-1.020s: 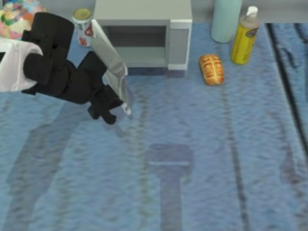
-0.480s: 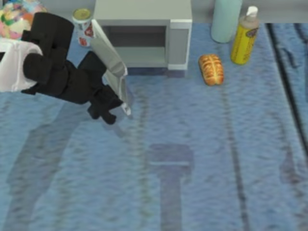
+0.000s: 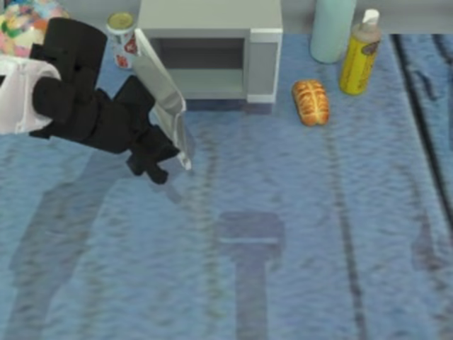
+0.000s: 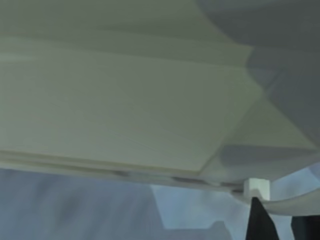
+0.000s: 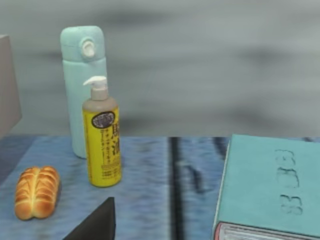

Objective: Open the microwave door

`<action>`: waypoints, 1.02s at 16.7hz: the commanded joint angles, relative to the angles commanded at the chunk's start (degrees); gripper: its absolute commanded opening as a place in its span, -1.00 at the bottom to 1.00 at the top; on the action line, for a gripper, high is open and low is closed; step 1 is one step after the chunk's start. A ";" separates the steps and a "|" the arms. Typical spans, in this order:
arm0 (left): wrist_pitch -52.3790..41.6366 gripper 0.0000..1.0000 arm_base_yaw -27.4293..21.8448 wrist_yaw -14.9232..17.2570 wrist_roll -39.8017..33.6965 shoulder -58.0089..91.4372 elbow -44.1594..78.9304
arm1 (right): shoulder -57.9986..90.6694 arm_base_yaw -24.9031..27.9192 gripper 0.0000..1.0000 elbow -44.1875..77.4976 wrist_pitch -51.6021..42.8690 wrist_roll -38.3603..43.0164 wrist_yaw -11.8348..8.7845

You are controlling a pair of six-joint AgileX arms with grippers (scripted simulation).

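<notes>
Your left gripper [image 3: 161, 164] sits at the free edge of the door [image 3: 161, 95], left of centre on the table [image 3: 297, 241]. Fingers: you cannot tell whether they grip. The door stands swung well out from the microwave [image 3: 210, 49] at the table's back, cavity exposed. Bread [image 3: 311, 102] and yellow bottle [image 3: 359, 55] lie to the microwave's right. Right arm out of the top view.

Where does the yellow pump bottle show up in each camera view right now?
Top view: the yellow pump bottle stands at the back right, beside the pale blue flask.
Left wrist view: not in it; the microwave door fills the picture.
Right wrist view: the bottle stands in front of the flask.
Shared landmark: the bread loaf lies near the bottle in both.
</notes>
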 joint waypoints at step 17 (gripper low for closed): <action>-2.32 -1.00 1.93 2.16 4.54 0.21 0.97 | 0.00 0.00 1.00 0.00 0.00 0.00 0.00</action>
